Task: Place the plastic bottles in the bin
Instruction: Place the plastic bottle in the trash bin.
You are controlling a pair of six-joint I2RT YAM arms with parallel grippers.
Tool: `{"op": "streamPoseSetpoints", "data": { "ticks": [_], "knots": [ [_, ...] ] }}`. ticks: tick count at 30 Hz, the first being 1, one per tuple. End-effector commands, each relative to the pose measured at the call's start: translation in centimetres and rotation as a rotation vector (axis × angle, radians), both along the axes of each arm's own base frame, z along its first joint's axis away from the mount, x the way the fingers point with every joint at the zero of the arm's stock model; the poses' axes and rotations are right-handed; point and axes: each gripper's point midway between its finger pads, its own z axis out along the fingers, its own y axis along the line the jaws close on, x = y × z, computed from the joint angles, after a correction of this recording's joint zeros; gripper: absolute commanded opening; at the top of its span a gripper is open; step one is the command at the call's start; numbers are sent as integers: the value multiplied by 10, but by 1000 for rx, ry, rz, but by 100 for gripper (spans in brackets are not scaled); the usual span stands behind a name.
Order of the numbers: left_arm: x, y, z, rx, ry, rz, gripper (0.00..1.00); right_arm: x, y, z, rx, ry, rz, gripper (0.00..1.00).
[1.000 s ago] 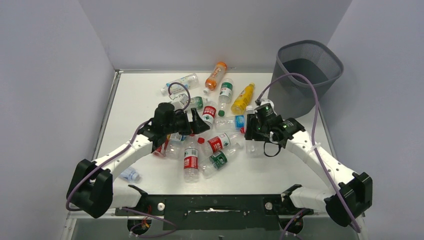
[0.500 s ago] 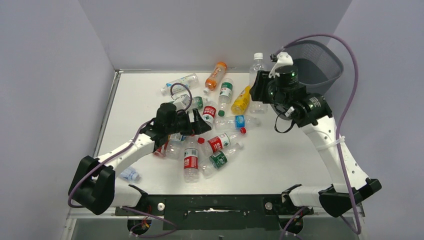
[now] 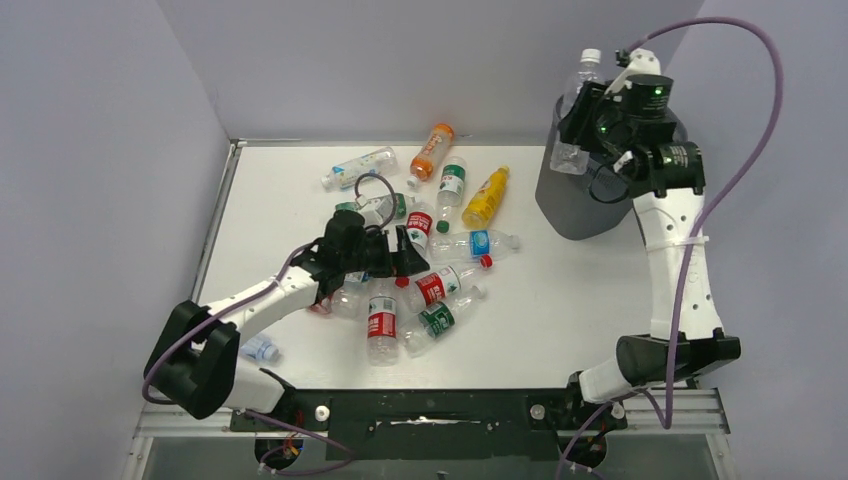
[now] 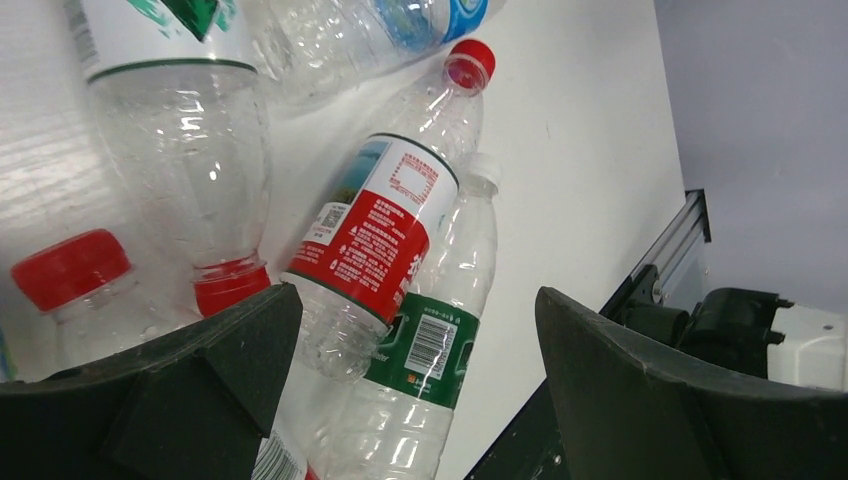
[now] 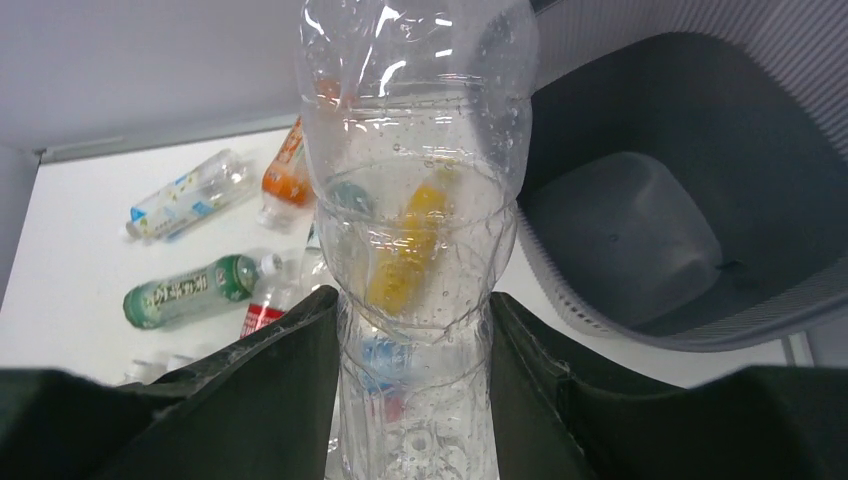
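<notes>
I am watching the bin [image 3: 570,210] standing at the far right of the table [image 3: 570,310], with the pile of bottles [image 3: 430,285] lying at centre, well apart from it. My right gripper [image 5: 415,380] is clamping a clear bottle [image 5: 415,200], cap up, above the bin's left rim. The opening is lying just right of and below it, so I am judging a short rightward carry before release. My left gripper [image 4: 410,330] is hanging wide open over a red-label bottle [image 4: 375,225].

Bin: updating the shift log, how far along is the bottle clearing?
Done: nothing shows inside the bin. In hand: right gripper holds a clear bottle raised beside its rim. Left: about a dozen bottles lie on the table, left gripper open over them.
</notes>
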Motion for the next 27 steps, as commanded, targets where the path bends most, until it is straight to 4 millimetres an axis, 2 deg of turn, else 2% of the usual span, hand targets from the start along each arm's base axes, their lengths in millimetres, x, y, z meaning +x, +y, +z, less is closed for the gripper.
{"op": "streamPoseSetpoints", "data": {
  "ticks": [1, 5, 10, 14, 21, 23, 27],
  "knots": [
    [-7, -25, 9, -3, -52, -96, 88, 9, -31, 47, 59, -141, -8, 31],
    [-15, -38, 1, 54, -50, -138, 88, 14, -68, 50, 89, -155, -63, 31],
    [-19, -48, -6, 84, -40, -159, 88, 22, -105, 45, 133, -165, -121, 31],
    [-19, -51, -2, 89, -45, -162, 88, 35, -124, 33, 150, -151, -149, 31],
    [-19, -50, 3, 105, -55, -158, 88, 55, -147, 12, 168, -119, -177, 34],
    [-19, -50, 3, 107, -56, -157, 88, 58, -151, 8, 176, -112, -182, 38],
    [-21, -51, 5, 108, -57, -160, 88, 64, -152, 1, 191, -97, -181, 66]
  ]
}}
